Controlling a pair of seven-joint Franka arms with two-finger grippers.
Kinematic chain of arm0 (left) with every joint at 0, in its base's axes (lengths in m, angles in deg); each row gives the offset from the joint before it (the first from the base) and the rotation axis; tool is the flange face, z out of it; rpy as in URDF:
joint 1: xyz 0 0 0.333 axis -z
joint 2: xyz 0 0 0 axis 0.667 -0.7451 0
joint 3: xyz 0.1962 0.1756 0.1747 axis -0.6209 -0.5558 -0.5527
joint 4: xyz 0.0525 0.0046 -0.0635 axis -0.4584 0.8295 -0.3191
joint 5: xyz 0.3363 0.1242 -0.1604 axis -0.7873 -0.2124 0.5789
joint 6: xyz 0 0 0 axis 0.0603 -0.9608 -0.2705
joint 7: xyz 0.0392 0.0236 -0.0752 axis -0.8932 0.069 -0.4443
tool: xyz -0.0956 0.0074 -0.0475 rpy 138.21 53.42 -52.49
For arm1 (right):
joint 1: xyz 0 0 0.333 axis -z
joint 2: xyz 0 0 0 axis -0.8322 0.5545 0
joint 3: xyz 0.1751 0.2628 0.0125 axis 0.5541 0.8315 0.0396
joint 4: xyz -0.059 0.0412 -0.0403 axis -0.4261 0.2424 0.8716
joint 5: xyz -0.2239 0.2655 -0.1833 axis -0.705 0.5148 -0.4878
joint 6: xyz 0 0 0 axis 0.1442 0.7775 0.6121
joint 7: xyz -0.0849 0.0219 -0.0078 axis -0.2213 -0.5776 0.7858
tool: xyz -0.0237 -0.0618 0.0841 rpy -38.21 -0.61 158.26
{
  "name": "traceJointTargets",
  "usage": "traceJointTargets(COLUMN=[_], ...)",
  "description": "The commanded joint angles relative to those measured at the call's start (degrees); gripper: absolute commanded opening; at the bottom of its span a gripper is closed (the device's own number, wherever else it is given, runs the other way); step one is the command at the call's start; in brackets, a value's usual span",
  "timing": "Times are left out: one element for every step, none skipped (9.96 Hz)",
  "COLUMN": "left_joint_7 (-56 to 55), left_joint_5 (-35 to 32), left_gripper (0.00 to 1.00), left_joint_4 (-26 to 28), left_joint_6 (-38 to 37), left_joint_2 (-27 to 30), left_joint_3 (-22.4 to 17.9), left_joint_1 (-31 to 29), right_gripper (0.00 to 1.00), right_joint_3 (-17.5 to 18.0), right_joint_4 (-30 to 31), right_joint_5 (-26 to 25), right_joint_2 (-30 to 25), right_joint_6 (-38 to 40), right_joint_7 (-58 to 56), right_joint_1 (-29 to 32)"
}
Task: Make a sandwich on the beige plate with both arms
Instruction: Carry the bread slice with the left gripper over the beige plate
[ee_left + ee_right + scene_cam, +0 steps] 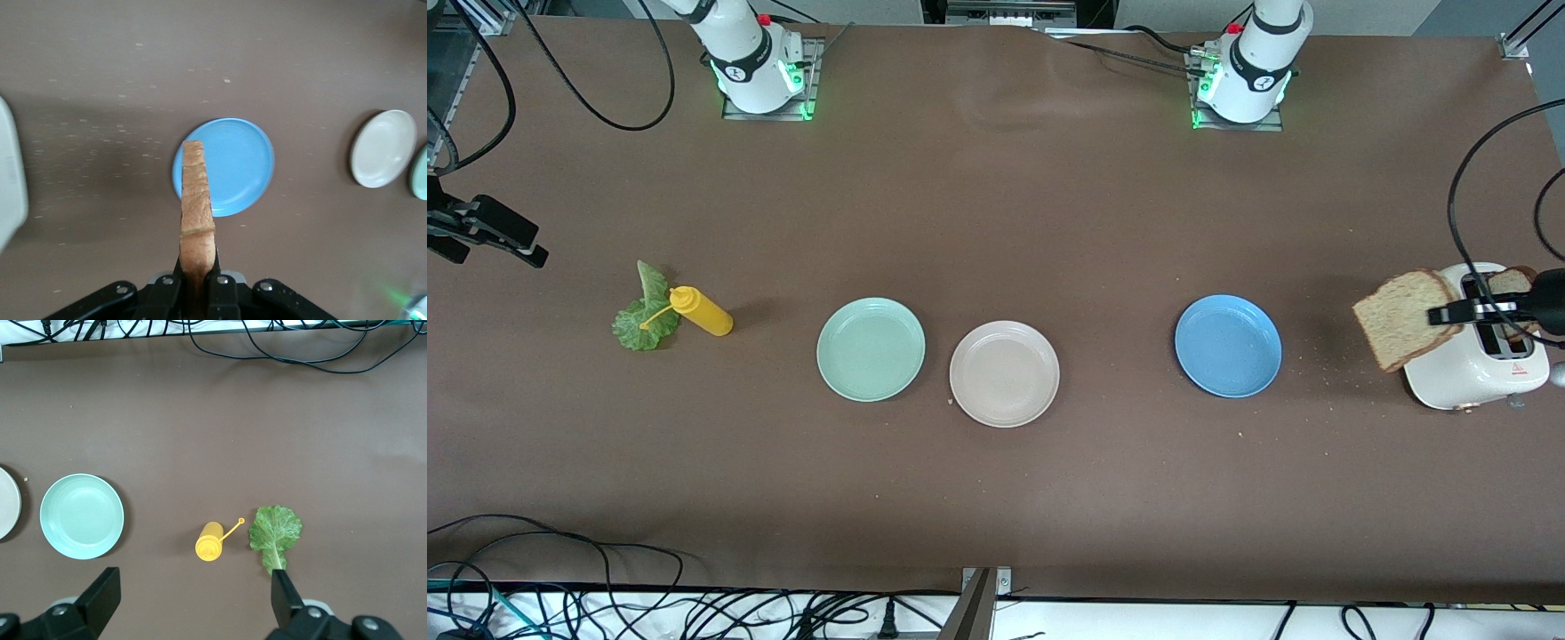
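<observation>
Bread slice out of the toaster, beige plate bare

My left gripper (197, 283) is clamped on one bread slice (1405, 318) over the tabletop's left-arm end, beside the toaster (1480, 356) holding another slice (1513, 283). The beige plate (1004, 373) sits mid-tabletop; the lettuce leaf (275, 530) lies under my right gripper (193, 600), fingers apart.

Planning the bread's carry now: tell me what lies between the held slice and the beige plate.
The left hand holds the bread slice in the air beside the toaster. Only the blue plate lies flat on the table between it and the beige plate; carried above it, nothing visible blocks the way.
</observation>
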Motion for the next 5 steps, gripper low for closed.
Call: traceJointTargets(left_joint_7=[-4.09, -5.85, -6.13, -6.13, -6.13], left_joint_5=[6.88, 10.12, 13.37, 16.27, 18.82], left_gripper=[0.0, 0.0, 0.0, 0.0, 0.0], left_joint_4=[0.89, 1.68, 1.69, 2.03, 3.52], left_joint_6=[-0.99, -0.73, -0.12, 1.54, 4.34], left_joint_2=[-0.68, -1.38, -2.43, -2.79, -2.79], left_joint_3=[0.02, 2.29, 3.61, 3.71, 3.72], left_joint_1=[3.38, 3.83, 4.01, 5.14, 6.72], right_gripper=[1.0, 1.0, 1.0, 1.0, 1.0], right_joint_3=[0.04, 0.04, 0.04, 0.04, -0.04], right_joint_4=[-0.52, -0.43, -0.43, -0.52, -0.52], right_joint_5=[0.72, 0.9, 0.9, 0.99, 0.99], right_joint_2=[0.09, 0.17, 0.26, 0.52, 0.79], right_joint_6=[-0.08, -0.08, -0.08, -0.08, -0.16], right_joint_7=[-0.47, -0.47, -0.39, -0.39, -0.39], right_joint_1=[0.15, 0.24, 0.15, 0.24, 0.24])
